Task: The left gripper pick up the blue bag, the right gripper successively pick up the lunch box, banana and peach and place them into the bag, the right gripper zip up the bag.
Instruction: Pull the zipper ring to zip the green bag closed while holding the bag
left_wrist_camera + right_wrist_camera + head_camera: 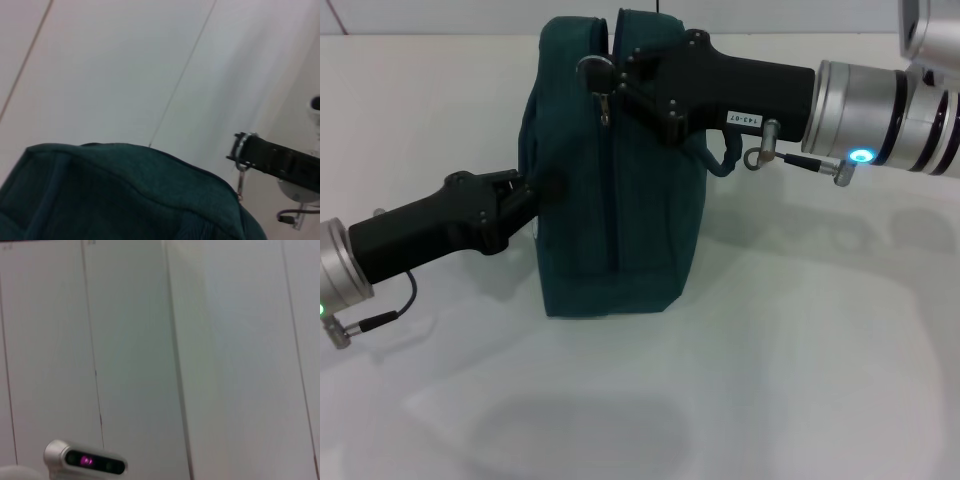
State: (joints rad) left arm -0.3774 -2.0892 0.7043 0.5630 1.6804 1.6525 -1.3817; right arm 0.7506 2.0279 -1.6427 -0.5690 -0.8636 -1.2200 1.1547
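Near the far edge of the tabletop (800,380), the blue bag (610,200) stands upright. The left gripper (535,190) clamps its side; the right gripper (605,80) pinches the zipper pull (604,108) at the top. The fabric is judged soft and pliable. The right arm's label reads "143-07".

a small white label (744,119) on the right claw's black body reads "143-07".
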